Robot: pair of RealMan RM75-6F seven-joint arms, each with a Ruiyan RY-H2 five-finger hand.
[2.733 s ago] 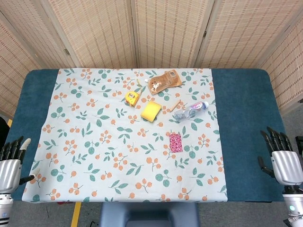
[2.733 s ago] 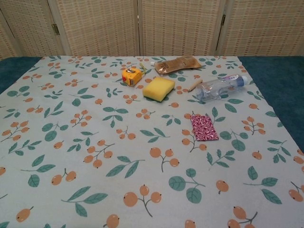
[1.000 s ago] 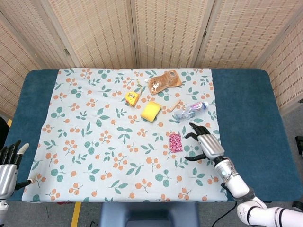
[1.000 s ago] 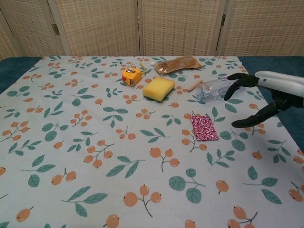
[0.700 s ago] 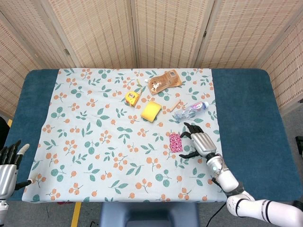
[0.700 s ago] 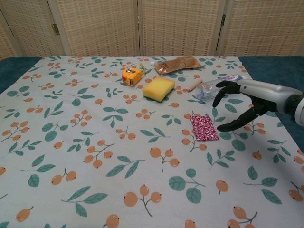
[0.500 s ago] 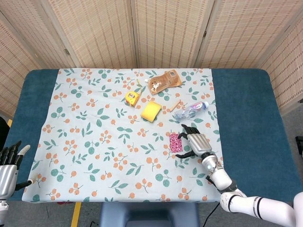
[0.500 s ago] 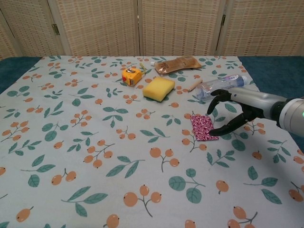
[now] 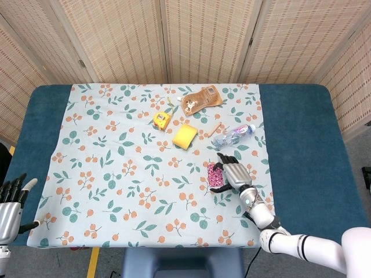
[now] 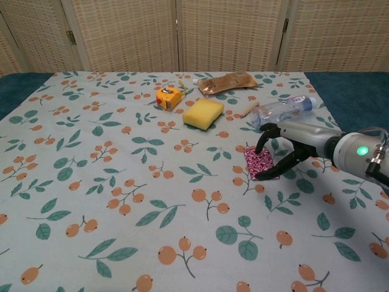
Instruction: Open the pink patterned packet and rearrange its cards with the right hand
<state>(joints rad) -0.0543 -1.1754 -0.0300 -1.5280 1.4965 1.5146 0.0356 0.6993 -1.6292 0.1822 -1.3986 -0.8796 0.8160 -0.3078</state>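
Observation:
The pink patterned packet point(image 9: 212, 172) point(image 10: 258, 162) lies flat on the floral cloth, right of centre. My right hand point(image 9: 233, 174) point(image 10: 287, 148) arches over its right side, with the fingers at the far edge and the thumb at the near edge. The fingers are spread; I cannot see a firm grip on the packet. It covers the packet's right part. My left hand point(image 9: 10, 202) hangs off the table's lower left corner with fingers extended and nothing in it; the chest view does not show it.
Behind the packet lie a water bottle point(image 9: 233, 136) point(image 10: 284, 109), a small wooden stick point(image 9: 215, 127), a yellow sponge point(image 9: 185, 136) point(image 10: 203, 113), a yellow tape measure point(image 9: 162, 120) point(image 10: 169, 97) and a brown pouch point(image 9: 202, 99) point(image 10: 227, 82). The floral cloth point(image 9: 116, 174) covers most of the blue table.
My right hand has come in from the table's right edge and moved left until it arches over the pink packet. The packet and the left hand have not moved.

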